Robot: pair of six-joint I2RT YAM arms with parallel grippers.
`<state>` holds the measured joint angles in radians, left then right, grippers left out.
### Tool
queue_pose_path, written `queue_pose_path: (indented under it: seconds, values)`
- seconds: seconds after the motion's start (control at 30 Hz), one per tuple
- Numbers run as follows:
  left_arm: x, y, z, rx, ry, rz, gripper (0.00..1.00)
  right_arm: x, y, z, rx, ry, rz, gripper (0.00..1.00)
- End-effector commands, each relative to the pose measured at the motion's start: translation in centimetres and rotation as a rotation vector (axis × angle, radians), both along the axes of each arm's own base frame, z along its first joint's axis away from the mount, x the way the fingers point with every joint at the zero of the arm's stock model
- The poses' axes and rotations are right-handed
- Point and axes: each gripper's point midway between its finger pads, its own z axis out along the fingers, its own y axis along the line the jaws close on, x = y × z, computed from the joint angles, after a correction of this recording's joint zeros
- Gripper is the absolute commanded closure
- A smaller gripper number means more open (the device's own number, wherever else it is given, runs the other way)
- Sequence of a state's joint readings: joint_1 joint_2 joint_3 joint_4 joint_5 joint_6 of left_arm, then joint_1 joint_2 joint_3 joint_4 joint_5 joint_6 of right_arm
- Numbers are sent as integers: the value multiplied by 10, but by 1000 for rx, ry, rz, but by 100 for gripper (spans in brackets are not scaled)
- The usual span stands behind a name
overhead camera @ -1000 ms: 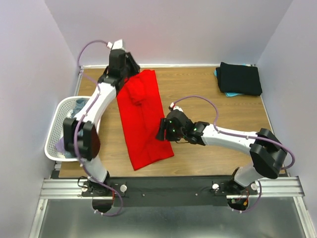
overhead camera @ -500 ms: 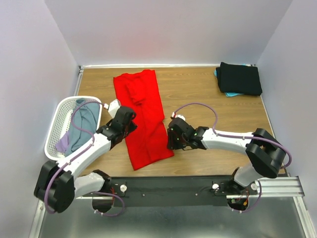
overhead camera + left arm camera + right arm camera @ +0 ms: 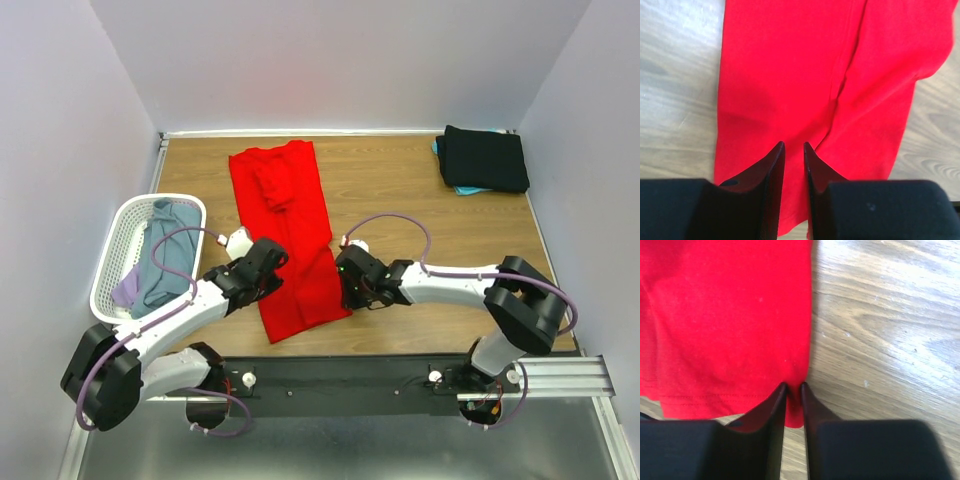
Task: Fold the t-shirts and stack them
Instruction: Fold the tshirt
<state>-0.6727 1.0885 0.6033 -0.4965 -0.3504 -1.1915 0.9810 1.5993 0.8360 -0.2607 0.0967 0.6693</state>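
A bright red t-shirt [image 3: 290,215], folded into a long strip, lies lengthwise on the wooden table [image 3: 400,190]. My left gripper [image 3: 268,272] sits at the strip's near left edge. In the left wrist view its jaws [image 3: 793,146] stand narrowly apart, with red cloth [image 3: 790,75] filling the gap. My right gripper [image 3: 347,292] is at the near right corner. Its jaws [image 3: 793,385] pinch that corner of the red cloth [image 3: 730,315], which puckers at the tips. A folded black t-shirt [image 3: 485,158] rests on a teal one [image 3: 463,189] at the back right.
A white mesh basket [image 3: 120,222] stands at the left table edge, holding a grey-blue shirt [image 3: 165,255] and a lavender one [image 3: 124,291]. Bare wood [image 3: 880,330] lies to the right of the red shirt. Grey walls close in the table on three sides.
My left arm swung from the shirt's far end down to its near left edge. My right gripper slid nearer, to the near right corner. Both pairs of jaws narrowed, but only the right pair closed onto the red cloth.
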Motion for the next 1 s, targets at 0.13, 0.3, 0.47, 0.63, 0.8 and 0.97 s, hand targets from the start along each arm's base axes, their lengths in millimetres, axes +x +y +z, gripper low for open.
queue_pose_path:
  seconds: [0.13, 0.3, 0.47, 0.63, 0.8, 0.97]
  values:
    - [-21, 4, -19, 45, 70, -74, 71, -18, -34, -18, -71, 32, -64, 88]
    - [-24, -2, -29, 51, 92, -133, 71, -26, -43, -14, -33, 41, -121, 88]
    - [-31, -6, -39, 47, 121, -187, 71, -31, -51, -11, -10, 43, -154, 87]
    - [-41, -7, -40, 40, 162, -222, 70, -30, -44, 4, 42, 28, -139, 68]
    - [-43, -12, -14, -16, 118, -239, 62, -20, -29, 36, 99, -33, -99, 64]
    - [-61, -11, -19, -22, 175, -291, 62, -18, -1, 52, 90, -81, -17, 64]
